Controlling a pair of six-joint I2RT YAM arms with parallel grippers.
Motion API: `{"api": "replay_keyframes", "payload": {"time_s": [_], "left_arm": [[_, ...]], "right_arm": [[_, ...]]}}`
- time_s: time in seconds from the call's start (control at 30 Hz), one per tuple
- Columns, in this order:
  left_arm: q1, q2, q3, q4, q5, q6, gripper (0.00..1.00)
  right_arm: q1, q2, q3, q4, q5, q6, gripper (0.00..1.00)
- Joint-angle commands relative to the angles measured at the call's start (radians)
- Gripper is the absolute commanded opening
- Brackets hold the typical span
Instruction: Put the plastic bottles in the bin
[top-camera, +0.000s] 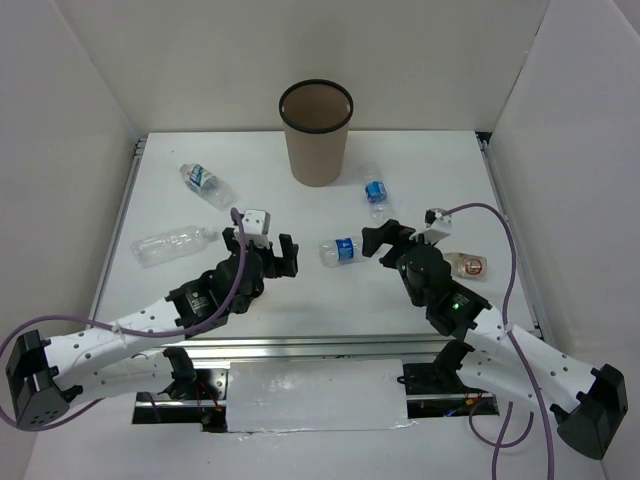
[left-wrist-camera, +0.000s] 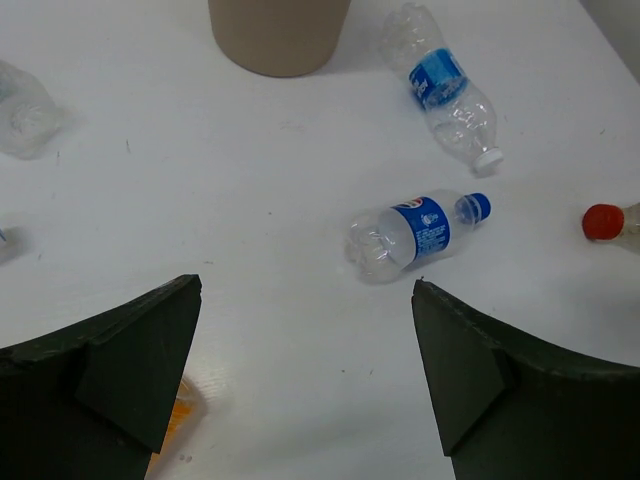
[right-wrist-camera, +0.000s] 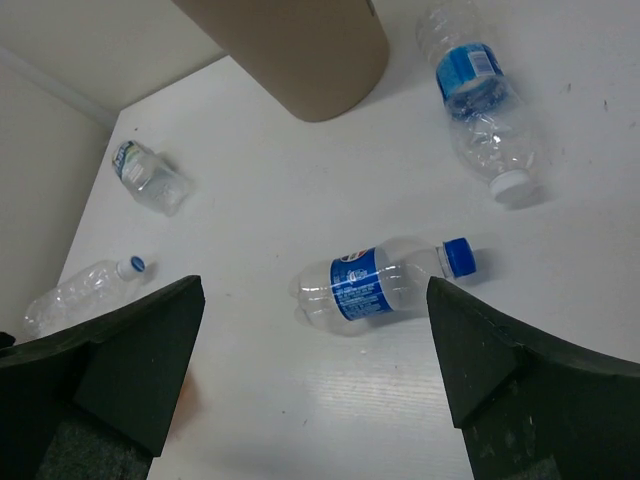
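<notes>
The brown bin stands at the back centre. Blue-labelled bottles lie at the back left, beside the bin and in the middle. A bare bottle lies at the left and a red-and-white one at the right. My left gripper is open and empty, left of the middle bottle; an orange bottle shows under its left finger. My right gripper is open and empty, just right of the middle bottle.
White walls close in the table at the back and both sides. A metal rail runs along the near edge. The bin is beyond the middle bottle in the right wrist view.
</notes>
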Motion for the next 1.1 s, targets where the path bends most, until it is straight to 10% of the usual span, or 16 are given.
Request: {"api": "replay_keyframes", "payload": {"time_s": [0.0, 0.37, 0.63, 1.07], "left_arm": [[-0.014, -0.048, -0.002, 0.036, -0.014, 0.030, 0.99], [-0.020, -0.035, 0.006, 0.002, -0.086, -0.009, 0.99], [-0.018, -0.004, 0.010, 0.010, -0.055, -0.004, 0.99], [-0.020, 0.058, 0.038, -0.009, -0.080, -0.019, 0.99]], "right_arm": [[0.010, -0.007, 0.015, 0.026, 0.060, 0.038, 0.99], [-0.027, 0.178, 0.292, -0.653, 0.440, 0.691, 1.00], [-0.349, 0.338, 0.527, -0.877, 0.130, 0.641, 1.00], [-0.759, 0.421, 0.426, -0.890, -0.066, 0.744, 0.99]]}}
